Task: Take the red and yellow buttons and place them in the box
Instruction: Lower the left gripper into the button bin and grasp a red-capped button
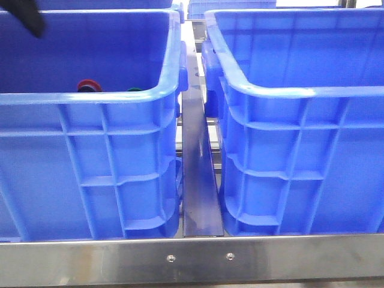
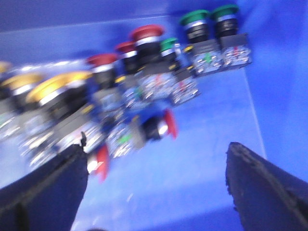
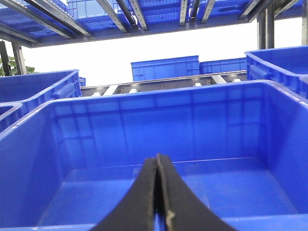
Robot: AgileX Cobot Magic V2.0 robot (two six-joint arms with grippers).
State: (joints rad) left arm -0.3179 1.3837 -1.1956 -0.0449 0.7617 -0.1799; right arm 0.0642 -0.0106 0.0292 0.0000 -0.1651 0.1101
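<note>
The left gripper's fingers [image 2: 43,187] were spread wide, with nothing between them, one dark pad low on each side of the left wrist view. They hung inside the left crate [image 1: 90,144], angled down at a loose heap of push-buttons on its blue floor. The gap was far broader than any single button, which I judge suited a descent over one cap before closing.

The heap held several red buttons [image 2: 147,33] standing cap-up on their grey contact blocks, a few yellow buttons [image 2: 55,86] crowded to one side, and two green buttons [image 2: 195,18] set apart at the far end. One red-capped unit [image 2: 168,124] lay tipped on its side nearest the open fingers, with another red cap [image 2: 101,162] just beside the left pad. The picture was blurred, so exact contacts among the bodies could not be told.

In the front view only a red cap [image 1: 89,85] and a green rim [image 1: 133,90] peeped over the crate's near wall.

The right gripper [image 3: 158,192] had its fingers pressed together and empty, poised above the right crate [image 1: 300,144], whose floor showed bare in its wrist view. That crate looked to be the receiving box, so no button appeared delivered there yet. The tipped red unit seemed the easiest first pick, though its neighbours sat close enough to be nudged.
</note>
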